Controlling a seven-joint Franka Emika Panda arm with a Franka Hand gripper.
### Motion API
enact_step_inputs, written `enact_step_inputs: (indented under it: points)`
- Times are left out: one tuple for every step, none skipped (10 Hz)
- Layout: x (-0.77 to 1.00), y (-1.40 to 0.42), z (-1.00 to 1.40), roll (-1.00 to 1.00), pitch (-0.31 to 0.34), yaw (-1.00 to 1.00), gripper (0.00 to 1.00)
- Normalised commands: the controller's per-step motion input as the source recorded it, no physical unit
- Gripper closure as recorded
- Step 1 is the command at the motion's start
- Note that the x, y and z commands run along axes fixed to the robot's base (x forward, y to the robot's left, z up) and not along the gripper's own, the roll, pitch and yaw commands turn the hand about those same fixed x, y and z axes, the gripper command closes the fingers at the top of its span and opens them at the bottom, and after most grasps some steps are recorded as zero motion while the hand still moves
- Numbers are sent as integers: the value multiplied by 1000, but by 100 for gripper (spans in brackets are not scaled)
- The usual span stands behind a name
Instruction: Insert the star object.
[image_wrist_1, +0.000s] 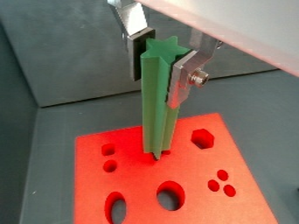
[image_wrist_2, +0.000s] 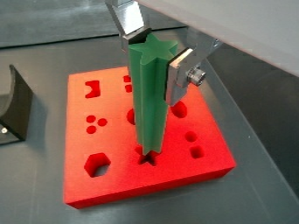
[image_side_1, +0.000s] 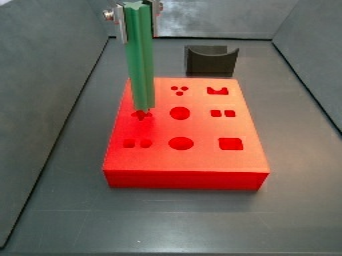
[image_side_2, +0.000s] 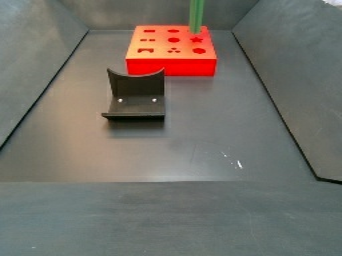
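Observation:
The star object (image_wrist_1: 156, 105) is a long green ridged peg that stands upright, clamped near its top between the fingers of my gripper (image_wrist_1: 163, 63). It also shows in a wrist view (image_wrist_2: 149, 96) and in both side views (image_side_1: 136, 60) (image_side_2: 197, 14). Its lower tip is just above the star-shaped hole (image_wrist_2: 149, 159) near one edge of the red block (image_wrist_2: 117, 175). The gripper (image_wrist_2: 160, 57) is right above the block, and only its tip shows in a side view (image_side_1: 130, 11). The red block (image_side_1: 187, 150) has several other shaped holes.
The fixture (image_side_2: 134, 95), a dark curved bracket on a base plate, stands on the dark floor away from the red block (image_side_2: 171, 50). It also shows behind the block in a side view (image_side_1: 210, 58) and beside it in a wrist view (image_wrist_2: 14, 105). Grey walls enclose the floor.

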Motion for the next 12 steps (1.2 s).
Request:
enact_step_inputs:
  points:
    - [9,0,-89,246,-19,-329,100]
    - [0,-11,-43,166,-4,-311,100]
    - [0,0,-151,0,-40,-251,100]
    - [-3,0,-220,-114,-66,-214,100]
    - [0,0,-329,-259,-30,-249,100]
    - [0,46,-277,-377,0,-294,100]
    - [0,46,-231,-269,0,-286,100]
    - [-74,54,-11,-54,0,-220,100]
    - [-131,54,60,-16,9,-166,100]
    - [-220,66,23,0,0,-197,100]
    - [-194,0,0,0,0,-183,100]
    - [-51,-11,0,0,0,-66,100]
